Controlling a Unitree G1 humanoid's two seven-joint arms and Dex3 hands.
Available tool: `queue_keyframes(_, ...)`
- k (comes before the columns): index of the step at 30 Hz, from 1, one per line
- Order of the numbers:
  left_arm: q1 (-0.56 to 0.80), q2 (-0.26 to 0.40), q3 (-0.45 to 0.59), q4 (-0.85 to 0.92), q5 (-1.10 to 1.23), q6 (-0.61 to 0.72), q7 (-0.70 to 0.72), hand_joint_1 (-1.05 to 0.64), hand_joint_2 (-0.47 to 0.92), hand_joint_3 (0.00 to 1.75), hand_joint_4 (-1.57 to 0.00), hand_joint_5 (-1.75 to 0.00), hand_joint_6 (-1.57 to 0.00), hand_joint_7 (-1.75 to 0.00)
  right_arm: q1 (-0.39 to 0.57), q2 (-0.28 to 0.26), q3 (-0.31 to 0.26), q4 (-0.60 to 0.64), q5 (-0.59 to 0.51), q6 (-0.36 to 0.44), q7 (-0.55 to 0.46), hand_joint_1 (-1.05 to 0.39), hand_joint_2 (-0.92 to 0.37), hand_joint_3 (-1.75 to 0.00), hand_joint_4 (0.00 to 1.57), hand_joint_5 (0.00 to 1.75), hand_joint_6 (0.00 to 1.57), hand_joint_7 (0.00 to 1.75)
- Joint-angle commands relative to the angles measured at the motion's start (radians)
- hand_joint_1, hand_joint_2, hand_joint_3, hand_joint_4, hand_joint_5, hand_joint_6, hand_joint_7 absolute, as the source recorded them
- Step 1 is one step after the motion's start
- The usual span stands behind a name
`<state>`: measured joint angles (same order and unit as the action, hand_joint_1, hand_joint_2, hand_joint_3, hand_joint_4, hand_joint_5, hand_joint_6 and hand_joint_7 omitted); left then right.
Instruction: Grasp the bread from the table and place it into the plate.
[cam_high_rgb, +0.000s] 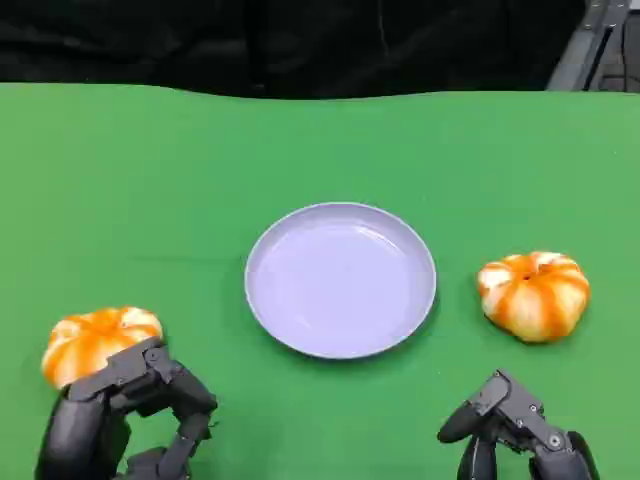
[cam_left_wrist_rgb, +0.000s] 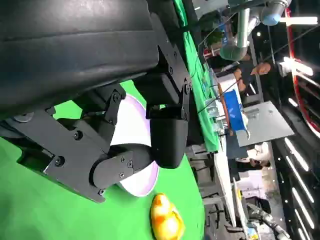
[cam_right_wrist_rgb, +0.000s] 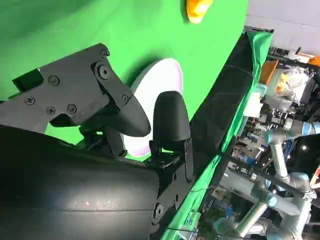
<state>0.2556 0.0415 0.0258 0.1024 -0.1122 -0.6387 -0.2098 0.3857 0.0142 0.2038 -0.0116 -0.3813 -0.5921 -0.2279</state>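
Observation:
Two round orange-and-white breads lie on the green table. The left bread (cam_high_rgb: 98, 340) sits just beyond my left hand (cam_high_rgb: 130, 415), whose fingers are shut and hold nothing; the hand's knuckles overlap the bread's near edge. The right bread (cam_high_rgb: 534, 295) lies right of the lilac plate (cam_high_rgb: 340, 280), ahead of my right hand (cam_high_rgb: 510, 425), which holds nothing and is apart from it. The left wrist view shows my left hand (cam_left_wrist_rgb: 125, 150) before the plate (cam_left_wrist_rgb: 145, 181) and the right bread (cam_left_wrist_rgb: 166, 220). The right wrist view shows my right hand (cam_right_wrist_rgb: 125, 115), the plate (cam_right_wrist_rgb: 162, 77) and the left bread (cam_right_wrist_rgb: 199, 9).
The green table (cam_high_rgb: 150, 180) ends at a dark far edge (cam_high_rgb: 300, 92). Beyond the table, the wrist views show other robot arms (cam_left_wrist_rgb: 240, 35), benches with equipment (cam_right_wrist_rgb: 280, 80) and people (cam_left_wrist_rgb: 250, 70).

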Motion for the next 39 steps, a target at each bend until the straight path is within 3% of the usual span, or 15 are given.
queue_keyframes(1,-0.004,0.008,0.009,0.004,-0.008,-0.012,-0.002,-0.21,0.52,0.93,-0.84,-1.49,-0.84,-1.27,0.003,-0.008,-0.002,0.000,0.023,-0.007,0.004,-0.26,-0.64,-1.45,0.76,1.75,0.45,1.75)
queue_keyframes(16,-0.003,0.014,0.016,0.000,-0.011,-0.001,-0.002,-0.22,0.58,0.79,-0.84,-1.41,-0.86,-1.18,0.000,-0.008,-0.003,0.006,0.001,-0.018,-0.008,-0.25,-0.65,-1.45,0.75,1.75,0.44,1.75)
queue_keyframes(18,-0.004,0.020,0.021,-0.002,0.008,0.000,0.006,-0.21,0.62,0.73,-0.83,-1.25,-0.87,-1.03,0.004,-0.008,-0.003,0.000,0.004,-0.015,-0.005,-0.25,-0.65,-1.44,0.75,1.75,0.44,1.75)
queue_keyframes(21,-0.002,0.026,0.033,-0.018,0.060,0.008,0.034,-0.20,0.78,0.40,-0.92,-0.59,-1.07,-0.22,0.010,-0.007,-0.001,-0.008,0.012,-0.013,0.000,-0.26,-0.65,-1.44,0.75,1.75,0.44,1.75)
queue_keyframes(23,-0.003,0.038,0.046,-0.029,0.142,0.010,0.072,-0.24,0.86,0.21,-0.92,-0.30,-0.99,-0.05,0.010,-0.006,0.001,-0.008,0.014,-0.016,0.001,-0.26,-0.65,-1.44,0.75,1.75,0.44,1.75)
queue_keyframes(27,-0.012,0.088,0.078,-0.065,0.421,0.031,0.198,-0.48,0.92,0.13,-0.75,-0.09,-0.75,0.00,0.007,-0.004,0.004,-0.005,0.011,-0.012,0.000,-0.26,-0.65,-1.44,0.74,1.75,0.44,1.75)
queue_keyframes(32,-0.001,0.139,0.080,-0.200,0.668,0.196,0.254,-0.59,0.92,0.14,-0.55,-0.01,-0.56,0.00,0.004,0.002,0.006,-0.009,0.013,0.002,0.002,-0.26,-0.66,-1.45,0.74,1.75,0.44,1.75)
queue_keyframes(39,-0.055,0.220,0.028,-0.285,0.962,0.407,0.268,-0.63,0.92,0.12,-0.43,0.00,-0.40,0.00,0.004,-0.006,0.000,-0.014,0.011,-0.002,0.003,-0.25,-0.66,-1.46,0.74,1.75,0.44,1.75)
